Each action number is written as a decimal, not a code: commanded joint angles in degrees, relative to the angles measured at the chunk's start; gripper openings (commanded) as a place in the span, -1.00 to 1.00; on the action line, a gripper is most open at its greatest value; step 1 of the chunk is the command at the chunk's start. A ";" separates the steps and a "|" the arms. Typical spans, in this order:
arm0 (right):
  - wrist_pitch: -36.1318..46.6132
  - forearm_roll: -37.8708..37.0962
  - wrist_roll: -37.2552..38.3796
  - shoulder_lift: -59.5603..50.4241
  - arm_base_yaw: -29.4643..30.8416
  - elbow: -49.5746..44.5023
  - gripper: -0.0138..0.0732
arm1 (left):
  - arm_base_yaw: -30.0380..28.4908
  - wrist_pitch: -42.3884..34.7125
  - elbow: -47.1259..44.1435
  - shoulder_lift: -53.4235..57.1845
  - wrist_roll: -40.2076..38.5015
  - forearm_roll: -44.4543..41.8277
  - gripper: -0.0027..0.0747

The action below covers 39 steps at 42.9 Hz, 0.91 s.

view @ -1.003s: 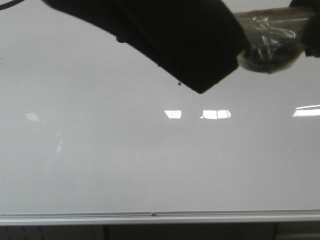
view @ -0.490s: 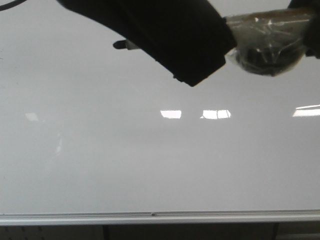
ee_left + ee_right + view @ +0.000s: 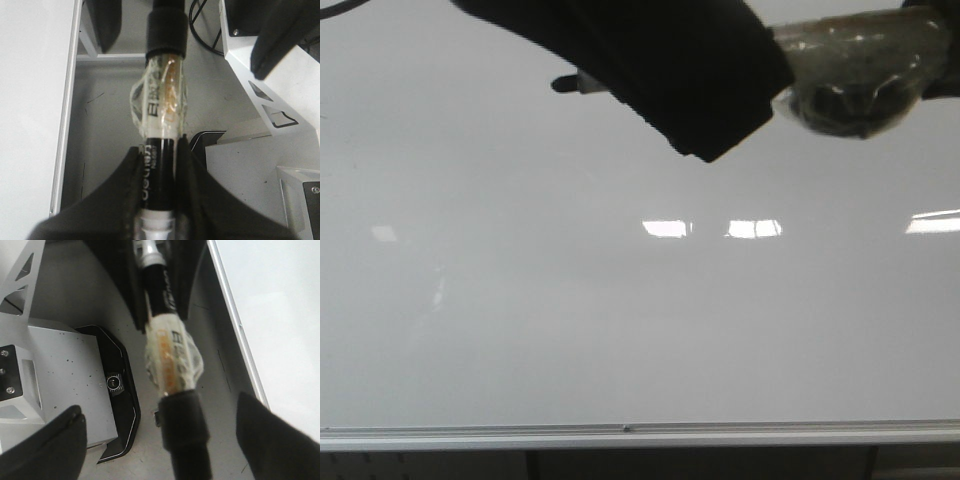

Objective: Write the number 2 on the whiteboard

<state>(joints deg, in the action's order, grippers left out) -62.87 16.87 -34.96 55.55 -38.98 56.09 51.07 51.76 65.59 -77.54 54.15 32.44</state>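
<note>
Black marker (image 3: 159, 165) clamped in left claw (image 3: 157, 200), whiteboard (image 3: 30, 100) just beside; right claw (image 3: 160, 440) apart.

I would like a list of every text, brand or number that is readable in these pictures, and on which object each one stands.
Marker: white print runs along its black barrel, possibly a brand name, but it is too blurred and partly hidden to read.
Same marker, under the clear tape: dark characters, distorted, not readable.
Whiteboard: no written digit or word is visible; only light reflections.
No other text shows.
</note>
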 commanded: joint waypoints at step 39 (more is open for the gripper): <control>4.00 -10.43 11.41 -5.47 12.73 1.95 0.81 | -46.82 -29.52 -11.18 6.66 -51.09 -28.66 -0.98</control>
<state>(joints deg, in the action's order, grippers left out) -62.32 6.42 -23.47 50.60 -26.55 56.09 6.26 36.37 56.56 -73.33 3.66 0.00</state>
